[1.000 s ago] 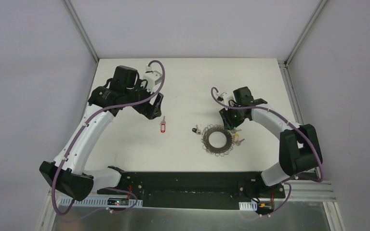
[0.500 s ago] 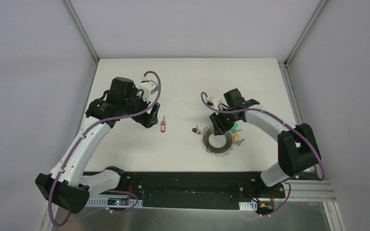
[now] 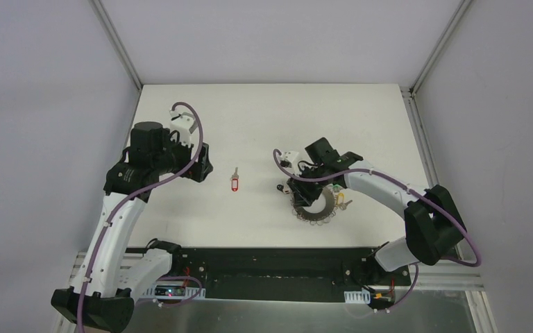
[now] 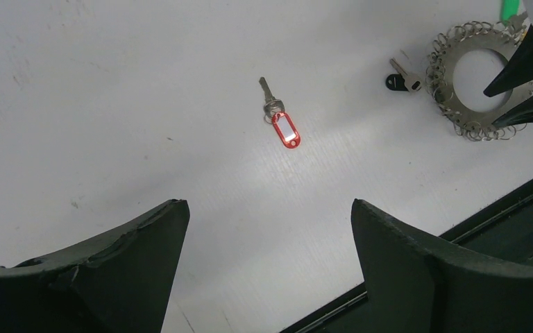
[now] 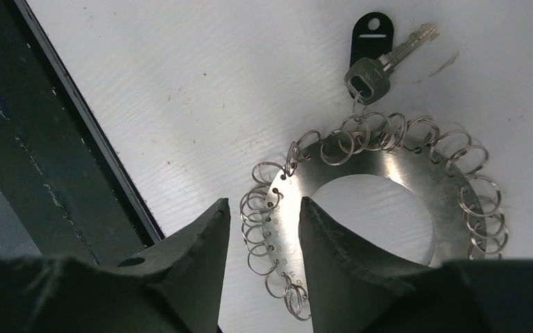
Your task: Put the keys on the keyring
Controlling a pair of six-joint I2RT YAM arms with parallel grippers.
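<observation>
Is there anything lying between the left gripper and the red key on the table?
Nothing visible. The red key lies alone on the bare table, straight ahead of the left gripper, whose jaws stand open.

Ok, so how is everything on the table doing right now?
red key, lying flat, alone, apart from the keyring.
keyring, lying flat, not held.
black key, at the keyring's rim, apparently hooked to a loop.
left gripper, open, empty.
right gripper, partly open, empty, over the keyring's rim.

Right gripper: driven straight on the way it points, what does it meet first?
Probably the keyring: its looped rim sits in line between the right gripper's open fingertips. Height above it is unclear.
</observation>
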